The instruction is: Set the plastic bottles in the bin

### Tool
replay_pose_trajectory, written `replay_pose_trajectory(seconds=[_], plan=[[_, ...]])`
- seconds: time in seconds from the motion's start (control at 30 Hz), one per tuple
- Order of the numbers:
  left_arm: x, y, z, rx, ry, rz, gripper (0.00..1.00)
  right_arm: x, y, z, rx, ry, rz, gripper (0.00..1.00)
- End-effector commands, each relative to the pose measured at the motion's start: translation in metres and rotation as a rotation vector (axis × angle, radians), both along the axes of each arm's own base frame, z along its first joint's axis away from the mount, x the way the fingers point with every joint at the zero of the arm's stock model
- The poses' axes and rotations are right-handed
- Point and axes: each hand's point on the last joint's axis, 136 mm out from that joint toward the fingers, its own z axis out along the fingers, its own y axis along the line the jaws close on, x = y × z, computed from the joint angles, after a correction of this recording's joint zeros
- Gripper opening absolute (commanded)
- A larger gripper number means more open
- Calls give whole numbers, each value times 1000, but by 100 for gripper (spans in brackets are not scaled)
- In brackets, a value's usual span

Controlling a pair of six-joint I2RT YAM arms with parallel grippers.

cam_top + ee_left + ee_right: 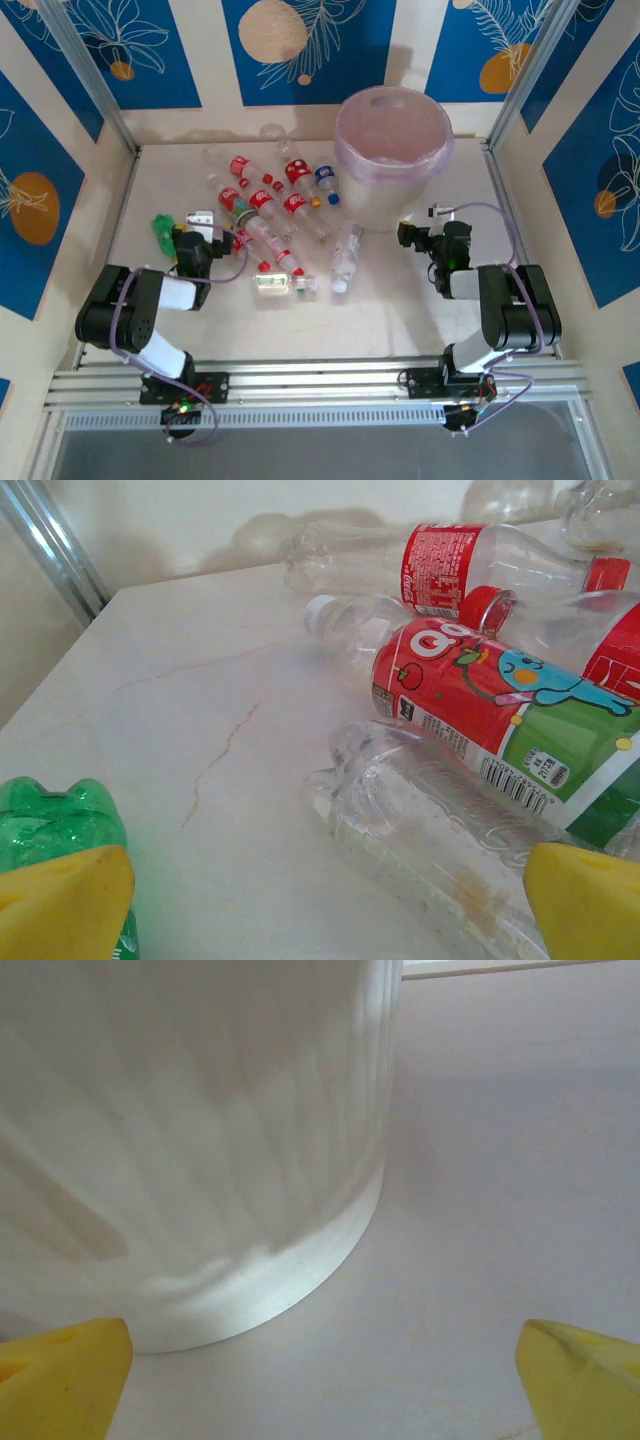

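Plastic bottles (pixel 270 210): none in the bin (pixel 350 160) yet. Most lie on their sides on the table (pixel 400 310) in a loose heap left of the bin, between it and the left gripper (pixel 205 222). Long axes are mixed, most diagonal. One white-capped bottle (pixel 345 252) lies a little apart, cap toward the arms. The green bottle (pixel 162 228) is outermost, just left of the left gripper. The right gripper (pixel 415 232) sits low, near the bin's right side.

Left wrist view: yellow fingertips (pixel 60 905) are spread wide, empty and low over the table, presumably to bracket a bottle body. The green bottle's base sits at the left finger; contact cannot be told. A clear bottle (pixel 430 830) lies between the fingers, nearer the right one. Its axis runs far-left to near-right, ribbed base pointing away. That is oblique to the gap, so a wrist turn seems needed. A red-labelled bottle (pixel 470 695) rests against it behind.

Right wrist view: fingertips (pixel 585 1370) are also wide apart, holding nothing. The bin's ribbed white wall stands upright close ahead on the left. Judged: this arm waits by the bin.
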Motion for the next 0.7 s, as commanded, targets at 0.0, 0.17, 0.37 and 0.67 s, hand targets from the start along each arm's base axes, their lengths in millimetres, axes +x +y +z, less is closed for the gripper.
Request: replay_pose_trajectory(seconds=[0.0, 0.17, 0.37, 0.67], plan=[[0, 1, 0, -11, -8, -2, 100, 5, 3, 7, 13, -17, 8, 99], [0, 1, -1, -14, -6, -3, 100, 5, 3, 8, 13, -18, 9, 99], [1, 4, -1, -22, -3, 7, 100, 5, 3, 7, 15, -16, 8, 99], [3, 7, -4, -58, 17, -7, 100, 6, 3, 6, 22, -9, 11, 99]])
